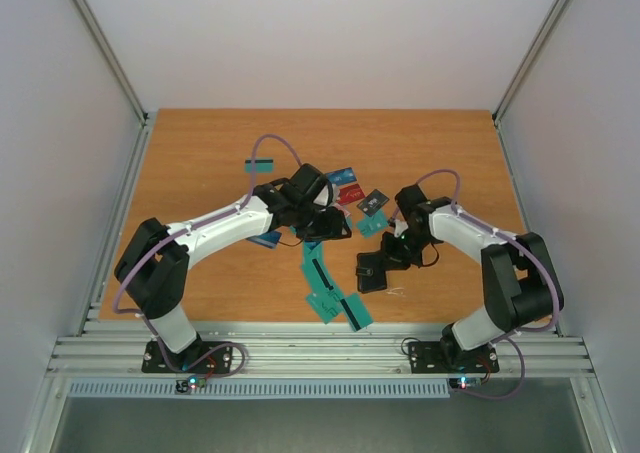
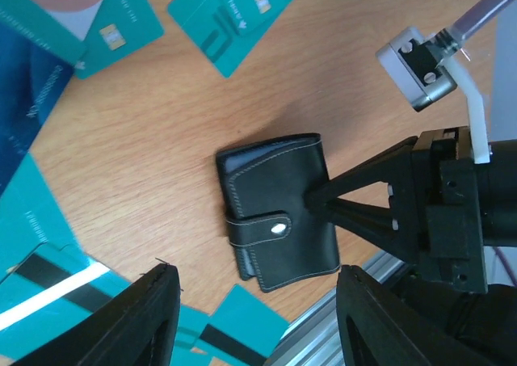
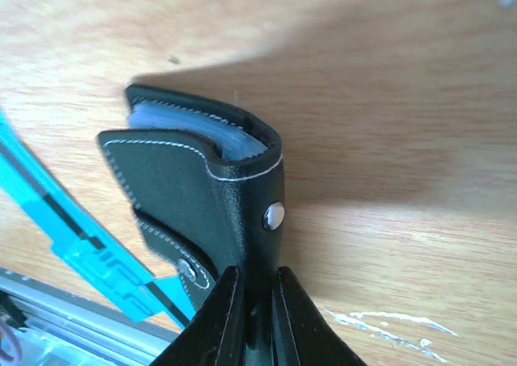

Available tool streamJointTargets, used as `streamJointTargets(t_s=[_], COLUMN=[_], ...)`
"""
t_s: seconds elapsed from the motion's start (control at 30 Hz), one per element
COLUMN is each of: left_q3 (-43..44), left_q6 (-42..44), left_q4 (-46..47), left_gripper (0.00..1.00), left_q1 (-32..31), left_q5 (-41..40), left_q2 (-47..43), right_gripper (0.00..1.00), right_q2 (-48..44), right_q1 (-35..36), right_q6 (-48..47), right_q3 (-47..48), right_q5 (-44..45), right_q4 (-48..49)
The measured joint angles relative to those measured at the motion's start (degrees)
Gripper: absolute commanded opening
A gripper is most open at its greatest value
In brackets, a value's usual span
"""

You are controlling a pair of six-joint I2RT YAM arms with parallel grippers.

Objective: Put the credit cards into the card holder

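Note:
The black card holder (image 2: pixel 279 212) lies near the table's front edge, its strap snapped shut. My right gripper (image 3: pixel 257 301) is shut on one edge of the card holder (image 3: pixel 202 180), whose blue-grey inside shows at the far end. From above, the right gripper (image 1: pixel 386 260) meets the holder (image 1: pixel 370 273) from the right. My left gripper (image 2: pixel 258 317) hangs open above and short of it, with nothing between its fingers. From above, the left gripper (image 1: pixel 325 225) is over the middle of the table. Teal credit cards (image 1: pixel 318 263) lie to the left of the holder.
More cards lie behind the arms: red (image 1: pixel 349 193), blue (image 1: pixel 340 176), dark grey (image 1: pixel 372 203), and a teal one (image 1: pixel 258 163) further back. Teal cards (image 1: pixel 357 313) reach the metal rail (image 1: pixel 320 348) at the front edge. White walls enclose the table on three sides.

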Motion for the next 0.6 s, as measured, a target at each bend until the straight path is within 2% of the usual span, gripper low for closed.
streamJointTargets(t_s=[0.17,0.43,0.6], left_q3=[0.0,-0.24,-4.59], left_q6=[-1.57,0.48,1.84], left_q4=[3.34,4.48,7.43], left_gripper=[0.61,0.79,0.87], left_q1=[-0.04,-0.04,0.83], left_q5=[1.53,2.14,3.02], left_q2=[0.0,-0.72,-6.93], right_gripper=[0.1,0.1,0.11], right_q2=[-2.99,-6.58,-8.96], right_q1=[0.0,-0.02,0.0], right_q6=[0.55,0.72,2.03], right_q3=[4.09,10.8,12.66], right_q5=[0.04,-2.32,-6.21], right_q4=[-1.07,-2.58,-2.82])
